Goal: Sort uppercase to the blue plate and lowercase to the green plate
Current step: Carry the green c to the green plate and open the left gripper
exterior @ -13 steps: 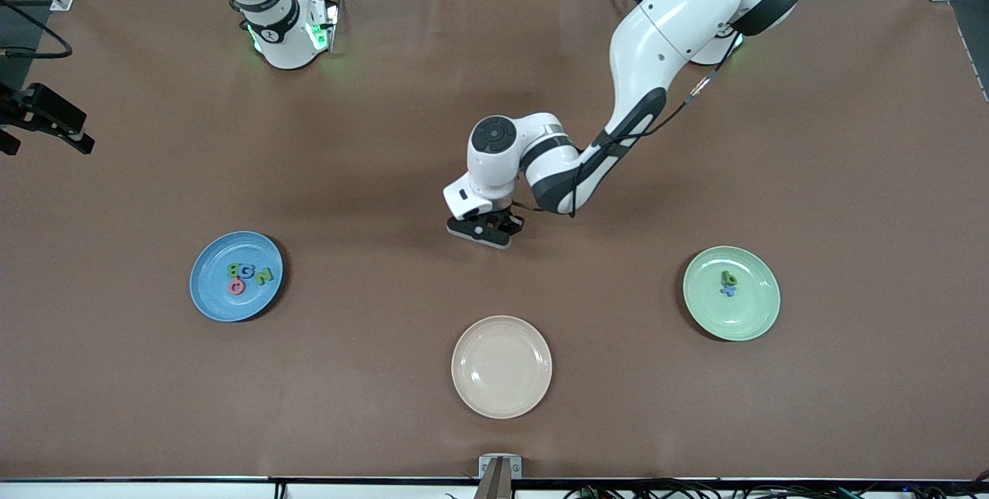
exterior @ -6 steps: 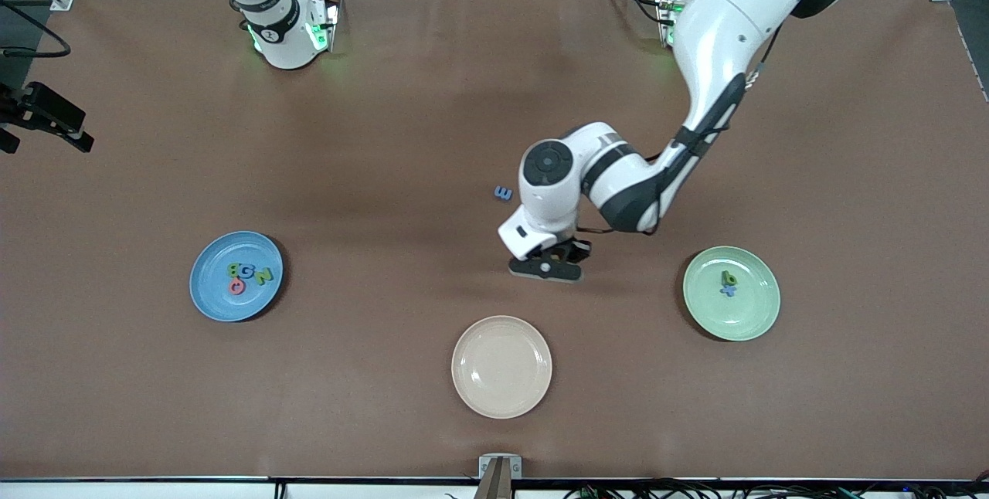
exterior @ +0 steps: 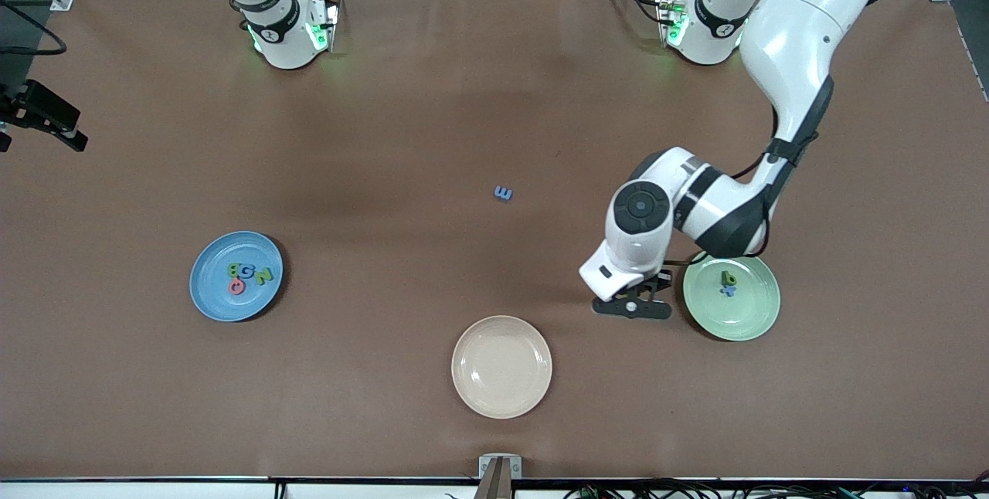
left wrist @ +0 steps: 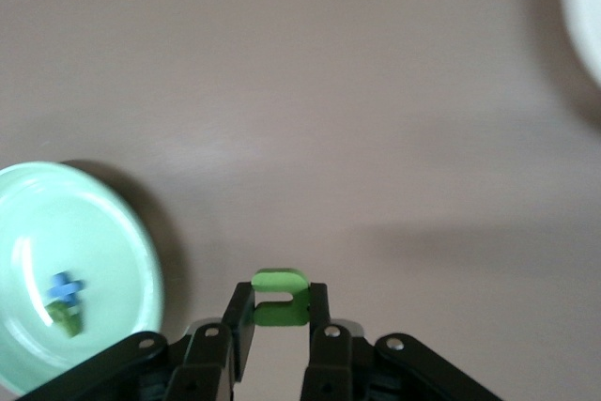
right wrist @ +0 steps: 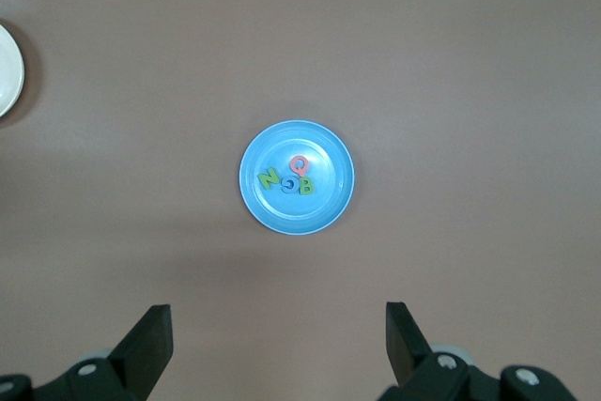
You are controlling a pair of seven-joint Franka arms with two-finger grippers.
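— Holding anything in that left gripper (left wrist: 281, 318) of yours?

— Yes. My fingers (left wrist: 238, 312) are pinched nearly together on a small green letter (left wrist: 280, 294), a flat foam-like piece with a rounded end and a slot cut in from one side, like a u or n. I have it in the air over bare table (exterior: 386, 406), just beside the green plate (exterior: 753, 317) on the side toward the right arm.

— What is on that plate already?

— A green letter with a stem (exterior: 728, 278) and a little blue x (exterior: 727, 291), touching each other near the middle of the pale mint dish.

— And the other plates?

— A cream plate (exterior: 501, 398) sits nearest the front camera. The blue plate (exterior: 212, 294) is toward the right arm's end and carries four letters bunched together: a green B (exterior: 234, 270), a blue G (exterior: 246, 274), a green N (exterior: 264, 276) and a coral-red ring (exterior: 236, 286).

— Anything loose?

— One blue three-pronged letter (exterior: 503, 193) lies alone on the table, farther from the front camera than the cream plate.

— Your right gripper (right wrist: 278, 340)?

— It waits high over the blue plate, jaws spread wide, holding nothing.
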